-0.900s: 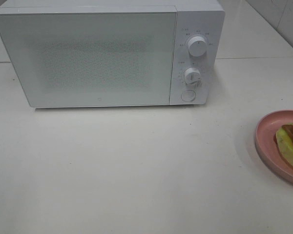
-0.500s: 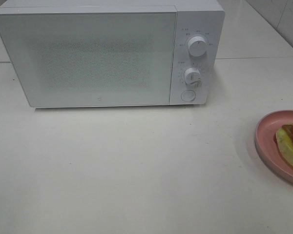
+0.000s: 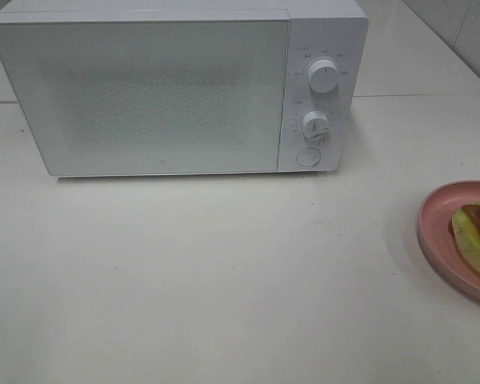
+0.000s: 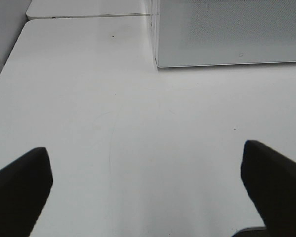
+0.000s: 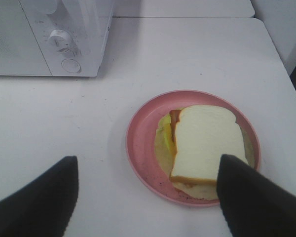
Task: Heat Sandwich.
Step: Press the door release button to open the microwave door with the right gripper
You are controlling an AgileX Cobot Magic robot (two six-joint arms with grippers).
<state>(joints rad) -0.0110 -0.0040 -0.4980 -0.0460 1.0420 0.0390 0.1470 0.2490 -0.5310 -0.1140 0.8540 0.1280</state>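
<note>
Nothing visibly displaced versus earlier frames: microwave (image 3: 180, 88), pink plate (image 5: 140, 143), sandwich (image 5: 204, 140) all where they were. Meaning: task judged at outset; door (image 3: 144, 104) shut, sandwich unheated on plate, on table (image 3: 224, 280) right of microwave. Left gripper (image 4: 144, 148) spread wide, empty, over bare table near door corner. Right gripper (image 5: 148, 159) spread wide, empty, above plate. High view: plate and sandwich cut by frame edge, arms absent. Oven interior hidden; markings around dials (image 3: 323, 76) illegible.
</note>
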